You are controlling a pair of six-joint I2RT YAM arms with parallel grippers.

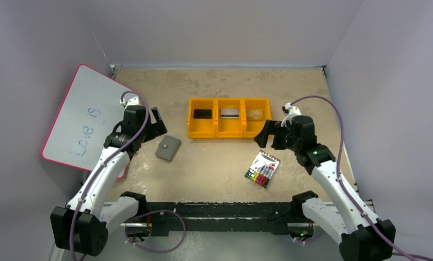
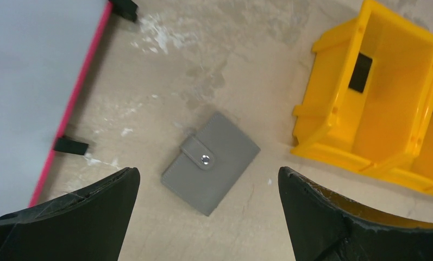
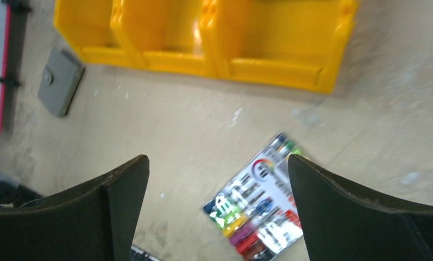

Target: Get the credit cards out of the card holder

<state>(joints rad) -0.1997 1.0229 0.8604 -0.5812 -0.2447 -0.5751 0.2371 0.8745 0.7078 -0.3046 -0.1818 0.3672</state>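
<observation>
The card holder (image 1: 168,148) lies snapped shut and flat on the table, left of centre; the left wrist view shows its grey cover and snap tab (image 2: 209,162). A black credit card (image 1: 202,113), a silver one (image 1: 230,113) and a pale beige one (image 1: 254,113) each rest in a compartment of the yellow bin tray. My left gripper (image 1: 155,123) hovers open just above and left of the holder, its fingers (image 2: 94,206) wide apart with nothing between them. My right gripper (image 1: 265,134) is open too, above the table right of the tray.
The yellow bin tray (image 1: 228,133) stands at the table's middle back. A white pack of markers (image 1: 262,168) lies under the right gripper (image 3: 218,158). A pink-edged whiteboard (image 1: 81,117) leans at the left wall, close to the left arm.
</observation>
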